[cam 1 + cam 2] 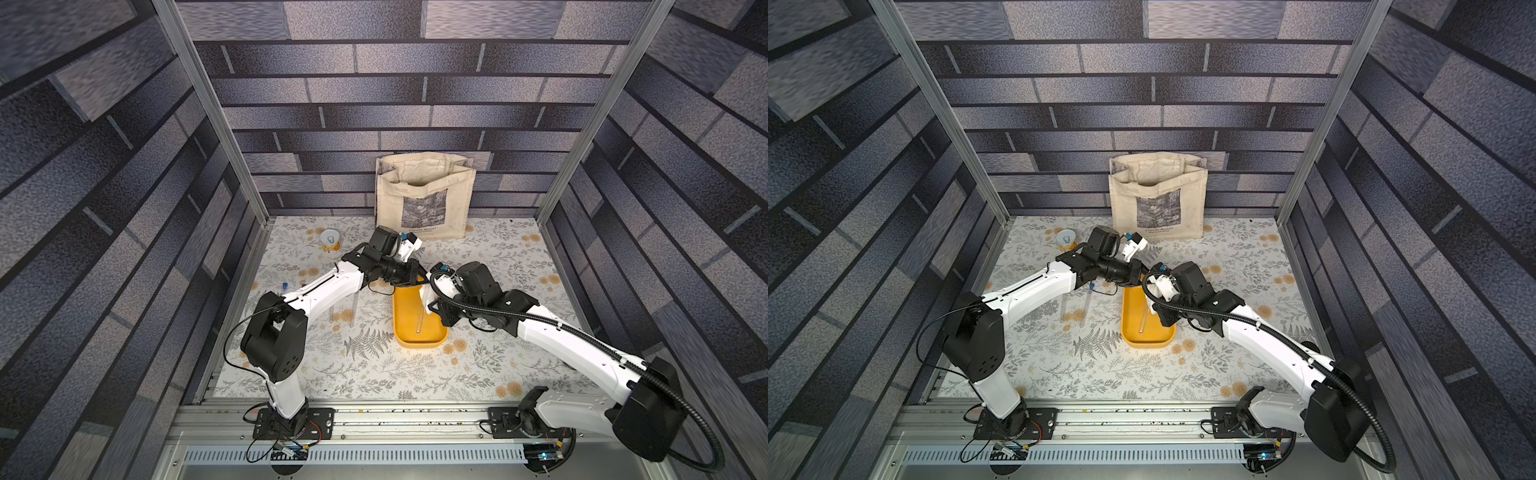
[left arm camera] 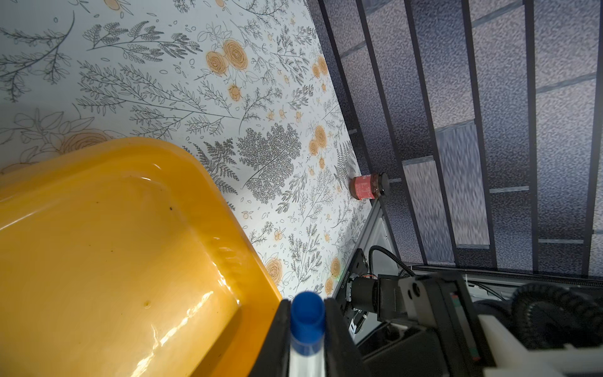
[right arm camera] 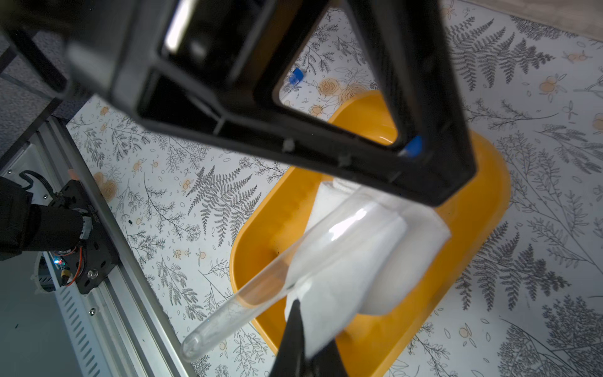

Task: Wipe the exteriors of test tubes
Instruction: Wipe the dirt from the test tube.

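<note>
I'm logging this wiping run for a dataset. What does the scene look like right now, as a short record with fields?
held test tube: slanted above the yellow tray
left tool: shut on the tube's blue-capped end
right tool: shut on the white cloth
cloth contact: lies against the held tube
spare test tubes: at least two, lying on the table beside the tray
background: tote bag, can
</note>
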